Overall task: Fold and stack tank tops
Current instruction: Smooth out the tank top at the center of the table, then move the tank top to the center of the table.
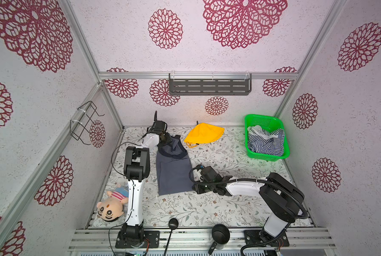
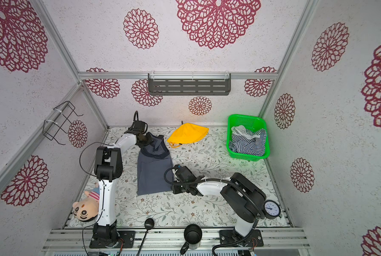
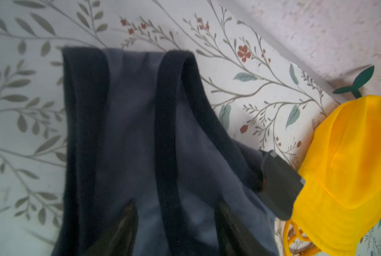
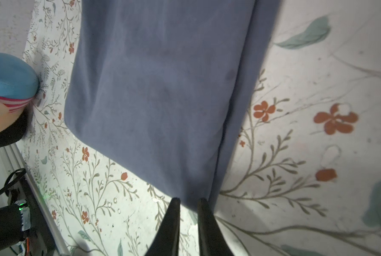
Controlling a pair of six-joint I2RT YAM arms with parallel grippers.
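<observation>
Right wrist view: the right gripper (image 4: 189, 200) has its fingers nearly together, pinching the near hem corner of the grey-blue tank top (image 4: 154, 88). A lengthwise folded layer along one edge is plain here and faint from above.
Front edge: a black mug (image 1: 220, 235) and a black ladle (image 1: 173, 223) sit nearest in both top views.
Plush doll (image 1: 113, 206): lies beside the left arm's base.
Dial (image 2: 272, 208): round and white, seen in a top view against the right arm.
Garment position: on the floral tabletop (image 1: 207, 210) between the arms. Its long axis runs near to far, with the hem toward the front and the straps toward the back wall.
Left gripper (image 3: 176, 202): sits at the strap end, fingers spread wide over the cloth and clamping nothing, with a dark navy strap running between them.
Yellow hat (image 1: 204, 133): lies near the straps but apart from them. The left wrist view shows its green leaf stalk (image 3: 357, 82), which is just a small dark tip in the top views.
Striped tank top (image 1: 267, 144): lies crumpled in the green basket (image 1: 247, 133) at the far right corner.
</observation>
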